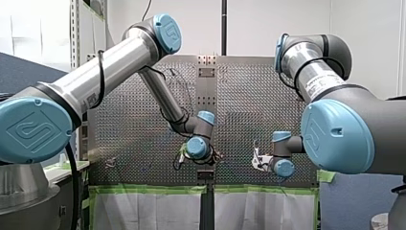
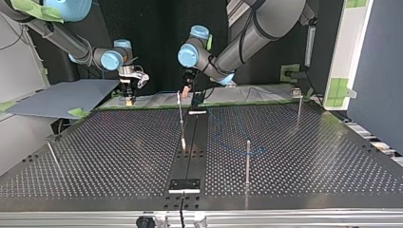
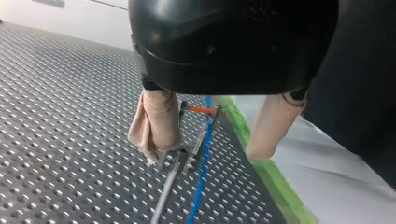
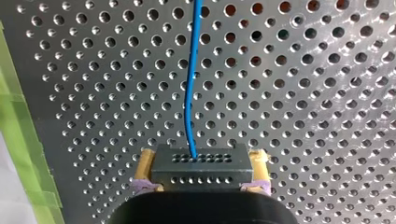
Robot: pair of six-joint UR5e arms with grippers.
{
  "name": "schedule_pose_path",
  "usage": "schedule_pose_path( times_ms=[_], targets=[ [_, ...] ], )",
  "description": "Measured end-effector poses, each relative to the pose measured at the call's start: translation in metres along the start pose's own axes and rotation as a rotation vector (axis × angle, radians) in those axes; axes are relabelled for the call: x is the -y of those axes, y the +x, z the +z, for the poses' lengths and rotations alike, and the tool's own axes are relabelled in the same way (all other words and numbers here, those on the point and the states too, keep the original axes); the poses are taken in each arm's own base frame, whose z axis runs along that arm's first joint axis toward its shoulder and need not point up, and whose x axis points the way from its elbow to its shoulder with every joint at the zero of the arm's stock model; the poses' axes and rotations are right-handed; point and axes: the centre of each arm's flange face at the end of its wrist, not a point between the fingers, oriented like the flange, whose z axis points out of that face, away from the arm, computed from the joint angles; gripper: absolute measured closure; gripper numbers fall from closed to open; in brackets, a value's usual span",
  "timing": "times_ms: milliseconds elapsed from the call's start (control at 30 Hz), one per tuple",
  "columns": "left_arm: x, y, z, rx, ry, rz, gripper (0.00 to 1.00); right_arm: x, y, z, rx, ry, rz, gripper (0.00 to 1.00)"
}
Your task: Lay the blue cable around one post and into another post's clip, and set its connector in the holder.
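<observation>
Likely routing step. Your right tool [image 2: 129, 96], upper left of top view, grips connector [image 4: 201, 163]; left tool [image 3: 207, 150] released, straddling cable [image 3: 201, 163] beside post [image 3: 170, 183]. Next: clench cable, guide around post.

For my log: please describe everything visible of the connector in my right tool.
The connector is a small dark grey block, plastic-looking, with two rows of small holes. My right tool grips its two ends between yellow pads. The blue cable leaves a hole in the farther row and runs ahead over the perforated table.
</observation>
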Motion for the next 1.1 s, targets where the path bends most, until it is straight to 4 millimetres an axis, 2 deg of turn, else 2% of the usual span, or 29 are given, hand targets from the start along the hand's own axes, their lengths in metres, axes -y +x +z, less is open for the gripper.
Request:
schedule_pose_path(
  times_ms=[200, 567, 1100],
  targets=[
    [0.005, 0.000, -0.009, -0.044, 0.020, 0.025, 0.00, 0.000, 0.000, 0.000, 0.003, -0.001, 0.000, 1.00],
    [0.029, -0.038, -0.027, 0.026, 0.142, 0.002, 0.00, 0.000, 0.000, 0.000, 0.003, 0.000, 0.002, 1.00],
    [0.035, -0.040, -0.032, 0.028, 0.143, -0.061, 0.00, 0.000, -0.001, 0.000, 0.004, -0.001, 0.002, 1.00]
  ],
)
